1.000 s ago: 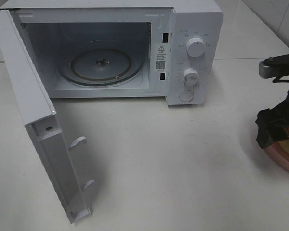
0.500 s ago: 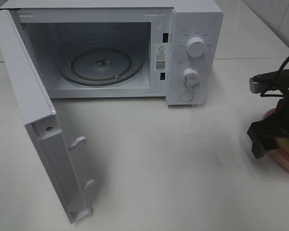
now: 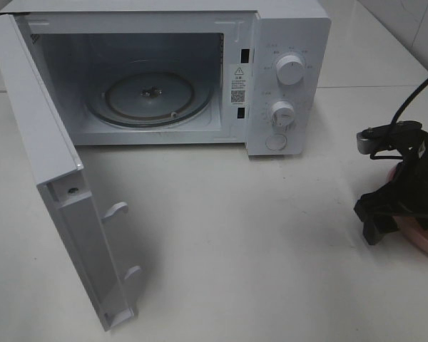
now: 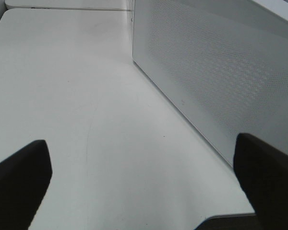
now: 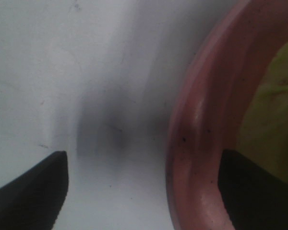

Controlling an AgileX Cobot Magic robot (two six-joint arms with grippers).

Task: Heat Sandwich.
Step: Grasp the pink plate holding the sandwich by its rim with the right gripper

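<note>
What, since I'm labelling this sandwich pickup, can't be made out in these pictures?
Sandwich: hidden behind the black right arm in the exterior high view; only a blurred yellow-green patch in the right wrist view.
Round pink plate: cut off by the frame edge in both views.
White microwave's dial markings: too small to read, exterior high view.

Open microwave (image 3: 267,92), right hand (image 3: 394,208) at plate (image 3: 422,241)

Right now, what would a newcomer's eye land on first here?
The white microwave oven stands at the back of the table, its door swung wide and the glass turntable bare. At the right edge, the open right gripper straddles the rim of the round pink plate holding the yellow-green sandwich.
</note>
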